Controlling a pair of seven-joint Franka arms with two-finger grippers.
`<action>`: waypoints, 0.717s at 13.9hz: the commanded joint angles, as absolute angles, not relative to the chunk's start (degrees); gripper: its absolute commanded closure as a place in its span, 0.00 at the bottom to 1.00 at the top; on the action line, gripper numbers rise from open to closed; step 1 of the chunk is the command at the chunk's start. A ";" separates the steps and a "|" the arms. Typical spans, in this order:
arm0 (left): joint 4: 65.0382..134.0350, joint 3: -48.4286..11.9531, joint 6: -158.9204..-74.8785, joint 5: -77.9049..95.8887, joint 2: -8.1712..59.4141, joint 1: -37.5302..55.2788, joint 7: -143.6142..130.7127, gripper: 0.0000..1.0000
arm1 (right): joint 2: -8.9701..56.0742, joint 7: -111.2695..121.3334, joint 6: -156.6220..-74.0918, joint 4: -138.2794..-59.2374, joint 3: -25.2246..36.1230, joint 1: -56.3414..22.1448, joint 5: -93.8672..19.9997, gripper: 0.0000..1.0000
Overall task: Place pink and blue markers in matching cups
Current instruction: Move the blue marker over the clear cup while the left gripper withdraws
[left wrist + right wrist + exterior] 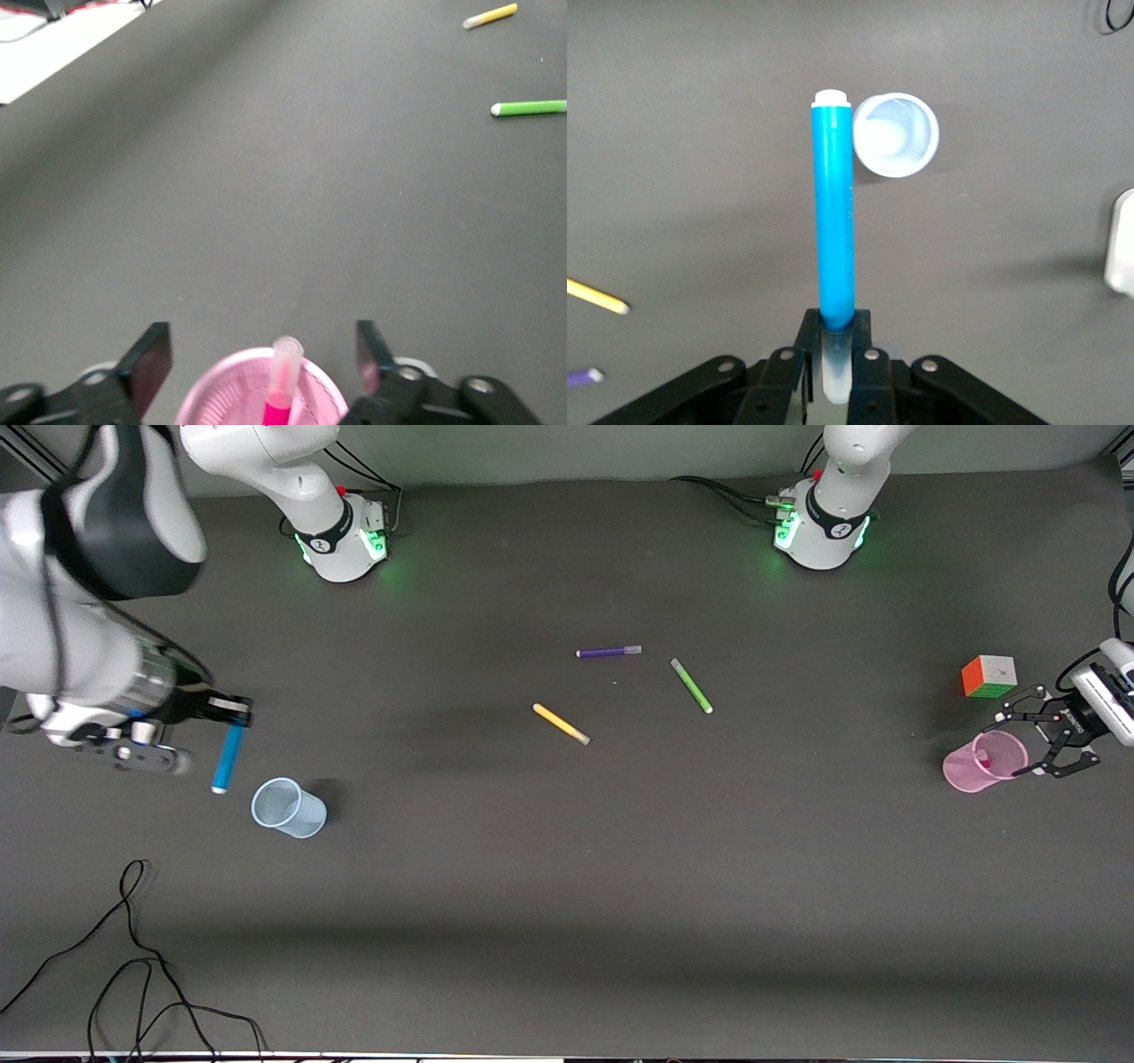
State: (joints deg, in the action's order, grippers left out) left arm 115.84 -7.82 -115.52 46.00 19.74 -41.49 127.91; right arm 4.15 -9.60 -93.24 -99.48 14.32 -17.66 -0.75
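My right gripper (236, 715) is shut on the pale cap end of the blue marker (227, 760), which hangs over the table beside the pale blue cup (289, 808). In the right wrist view the gripper (835, 341) holds the marker (834, 212), whose free end is next to the cup's rim (895, 135), not over it. My left gripper (1015, 744) is open around the pale pink cup (967, 769). The pink marker (283, 379) stands in that cup (221, 394), cap up, between the spread fingers (149, 363).
A purple pen (609, 652), a green pen (691, 685) and a yellow pen (561, 724) lie mid-table. A colour cube (989, 676) sits beside the pink cup, farther from the front camera. A black cable (133, 957) lies near the front edge at the right arm's end.
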 commanded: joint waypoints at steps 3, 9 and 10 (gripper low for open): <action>113.12 -8.70 -109.51 39.40 9.61 -40.96 105.45 0.01 | 3.42 4.46 -90.98 -103.36 20.47 -18.19 -0.62 1.00; 113.20 -9.14 -107.14 25.51 -6.22 -29.64 67.99 0.01 | 8.16 11.06 -87.98 -102.75 23.64 -17.93 -4.22 1.00; 113.20 -9.58 -107.14 23.14 -7.81 -27.44 61.94 0.01 | 9.22 12.03 -86.33 -101.96 23.64 -17.84 -4.31 1.00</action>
